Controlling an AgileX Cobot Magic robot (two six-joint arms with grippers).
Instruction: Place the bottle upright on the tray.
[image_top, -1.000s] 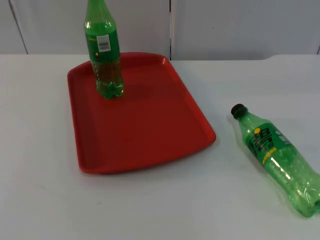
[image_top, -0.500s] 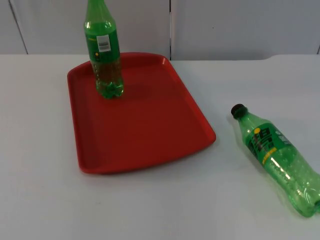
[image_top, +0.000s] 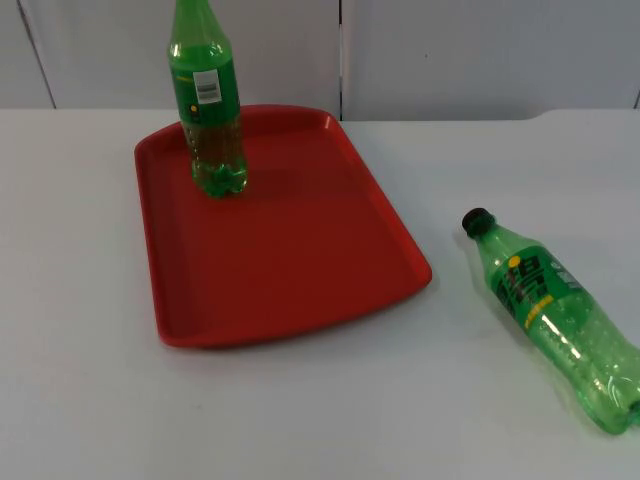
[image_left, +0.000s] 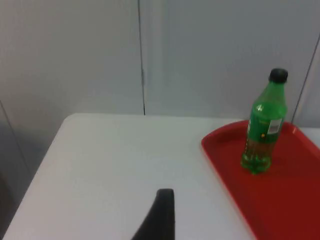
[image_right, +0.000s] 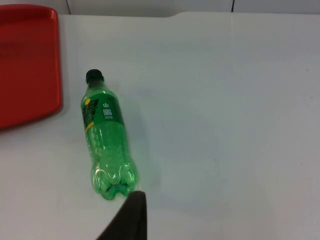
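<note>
Nearest to me on the white counter (image_top: 300, 410) lies a green bottle (image_top: 553, 318) on its side, well to the right of the tray, black cap toward the tray and the ribbed base toward the near right edge; its dark label with a yellow band faces up; in my right wrist view the same lying bottle (image_right: 104, 137) rests with its base just beside my right fingertip (image_right: 131, 215), apart from it, and the red tray's corner shows beyond its cap; I cannot tell whether my right jaws are apart or together, for only that one dark finger shows; my left fingertip (image_left: 159, 215) stands over bare counter beside the tray's edge, touching nothing that I can see, and the state of my left jaws I likewise cannot tell; farther off sits the red tray (image_top: 300, 270), a shallow rimmed rectangle turned a little askew on the counter; at its far left part a second green bottle (image_top: 207, 110) stands upright on the tray floor, white barcode label facing the top view, black cap on as seen from my left wrist (image_left: 263, 127); behind everything rises the grey partition wall (image_top: 450, 50), with a dark vertical seam running down it.
</note>
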